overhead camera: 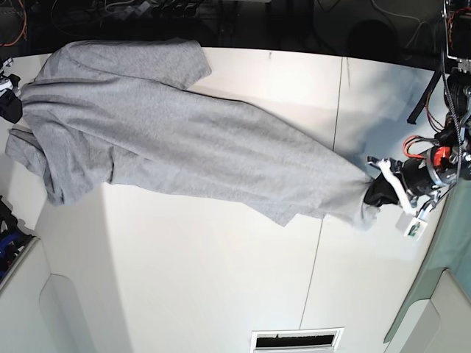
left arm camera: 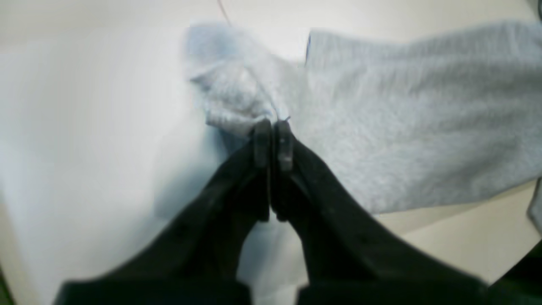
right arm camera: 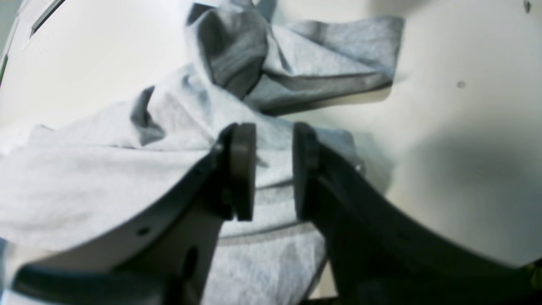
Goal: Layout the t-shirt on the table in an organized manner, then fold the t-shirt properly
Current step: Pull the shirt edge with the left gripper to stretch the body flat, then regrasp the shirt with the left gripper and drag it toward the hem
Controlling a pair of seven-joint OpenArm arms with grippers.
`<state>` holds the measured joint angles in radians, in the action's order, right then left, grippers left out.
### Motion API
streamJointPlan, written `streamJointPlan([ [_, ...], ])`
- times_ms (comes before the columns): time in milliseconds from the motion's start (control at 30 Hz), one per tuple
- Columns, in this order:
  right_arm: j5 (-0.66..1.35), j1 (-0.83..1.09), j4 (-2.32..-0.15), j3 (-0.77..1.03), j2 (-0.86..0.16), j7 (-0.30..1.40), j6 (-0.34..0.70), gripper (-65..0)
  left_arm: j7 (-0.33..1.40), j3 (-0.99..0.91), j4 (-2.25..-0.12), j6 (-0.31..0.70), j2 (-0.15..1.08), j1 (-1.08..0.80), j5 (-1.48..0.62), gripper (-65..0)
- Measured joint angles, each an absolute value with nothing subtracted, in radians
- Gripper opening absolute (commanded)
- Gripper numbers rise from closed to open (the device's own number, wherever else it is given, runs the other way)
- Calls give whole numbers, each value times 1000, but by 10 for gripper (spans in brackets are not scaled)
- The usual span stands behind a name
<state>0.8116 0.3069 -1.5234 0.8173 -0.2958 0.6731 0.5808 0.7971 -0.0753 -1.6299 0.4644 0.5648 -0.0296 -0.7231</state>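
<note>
The light grey t-shirt [overhead camera: 169,140] lies stretched in a long diagonal band across the white table [overhead camera: 221,279], from the far left to the right. My left gripper [overhead camera: 375,193] is shut on the shirt's bunched right end; in the left wrist view the left gripper [left arm camera: 273,125] pinches a fold of the t-shirt [left arm camera: 402,118] well above the table [left arm camera: 84,127]. My right gripper [right arm camera: 274,169] hovers over the crumpled other end of the t-shirt [right arm camera: 106,182], jaws apart with fabric showing through the gap. In the base view the right gripper [overhead camera: 12,109] is only partly visible at the left edge. No lettering shows.
A thin dark seam [overhead camera: 324,220] crosses the table under the shirt's right part. A slotted vent [overhead camera: 296,340] sits at the near edge. Cables and dark equipment [overhead camera: 169,9] line the far edge. Bare white table [right arm camera: 465,148] lies beside the right gripper.
</note>
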Motion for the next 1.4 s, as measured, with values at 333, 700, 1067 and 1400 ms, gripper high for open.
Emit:
streamJointPlan([
  [333, 807, 269, -1523, 817, -296, 670, 580, -495, 818, -302, -1787, 465, 571, -355, -737, -650],
  [700, 801, 244, -1523, 730, -296, 669, 580, -495, 785, -300, -1801, 514, 543, -381, -761, -409],
  [1067, 743, 237, -1523, 508, -291, 658, 580, -495, 620, -143, -1742, 476, 511, -95, -604, -409],
  [1400, 688, 216, -1523, 486, -253, 654, 580, -458, 524, 205, -1173, 431, 385, 279, -424, -291],
])
